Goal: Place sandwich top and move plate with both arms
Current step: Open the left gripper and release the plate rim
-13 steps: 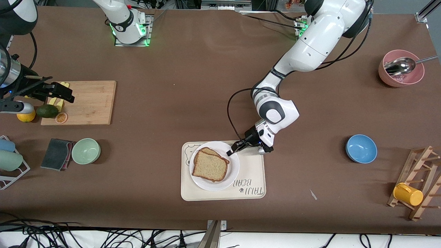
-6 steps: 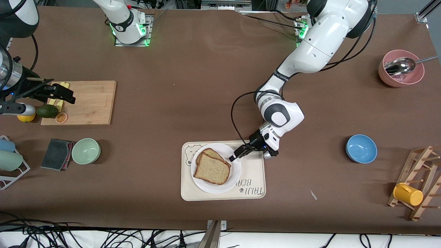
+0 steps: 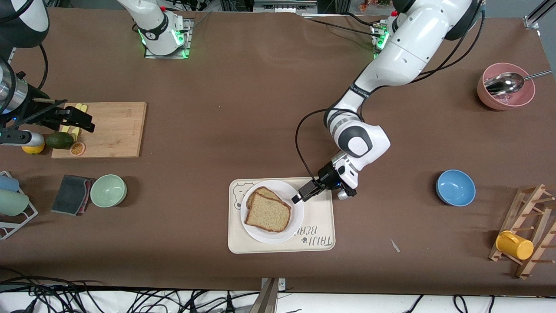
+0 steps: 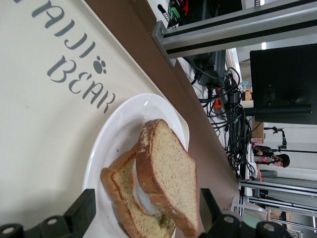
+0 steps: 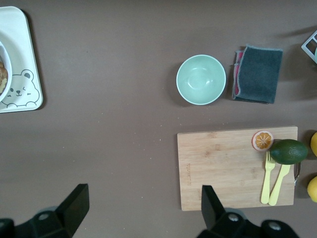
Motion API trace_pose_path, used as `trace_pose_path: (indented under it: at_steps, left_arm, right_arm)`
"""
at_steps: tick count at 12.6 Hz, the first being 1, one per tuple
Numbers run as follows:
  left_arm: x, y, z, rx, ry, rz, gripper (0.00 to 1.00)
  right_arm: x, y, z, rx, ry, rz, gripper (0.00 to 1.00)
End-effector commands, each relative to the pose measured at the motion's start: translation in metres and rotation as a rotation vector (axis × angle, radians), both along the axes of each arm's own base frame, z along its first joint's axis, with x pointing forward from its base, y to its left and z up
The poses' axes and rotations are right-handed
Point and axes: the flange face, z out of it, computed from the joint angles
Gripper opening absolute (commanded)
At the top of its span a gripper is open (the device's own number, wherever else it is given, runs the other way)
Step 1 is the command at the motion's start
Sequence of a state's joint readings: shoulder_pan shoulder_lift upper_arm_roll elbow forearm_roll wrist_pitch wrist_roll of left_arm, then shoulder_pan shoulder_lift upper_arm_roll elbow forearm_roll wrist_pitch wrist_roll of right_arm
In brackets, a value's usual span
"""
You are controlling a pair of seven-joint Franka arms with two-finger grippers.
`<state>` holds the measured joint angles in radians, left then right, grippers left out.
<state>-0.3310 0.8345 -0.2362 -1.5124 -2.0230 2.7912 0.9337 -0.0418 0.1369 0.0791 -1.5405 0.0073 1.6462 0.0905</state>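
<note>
Our right gripper (image 3: 84, 119) hangs with its fingers apart over the cutting board (image 3: 110, 129) at the right arm's end of the table, waiting. The sandwich top (image 3: 267, 212) lies on the lower slice on the plate (image 3: 295, 217), which sits on the tray (image 3: 319, 221). Our left gripper (image 3: 299, 196), fingers spread and empty, hovers over the plate's rim. For the move, we should pinch opposite rims and lift level together.
</note>
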Motion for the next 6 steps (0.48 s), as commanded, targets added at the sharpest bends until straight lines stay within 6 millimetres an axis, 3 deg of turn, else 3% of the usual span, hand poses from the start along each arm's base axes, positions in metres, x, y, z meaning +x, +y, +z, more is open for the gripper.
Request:
trace_pose_path:
  at_steps: [1, 6]
  left_arm:
    - [-0.035, 0.018, 0.035, 0.040, 0.006, -0.029, 0.99]
    - [-0.083, 0.038, 0.056, 0.136, 0.000, -0.144, 0.99]
  right_arm:
    - [0.003, 0.000, 0.002, -0.012, -0.013, 0.013, 1.00]
    - [0.002, 0.000, 0.002, -0.014, -0.009, 0.012, 1.00]
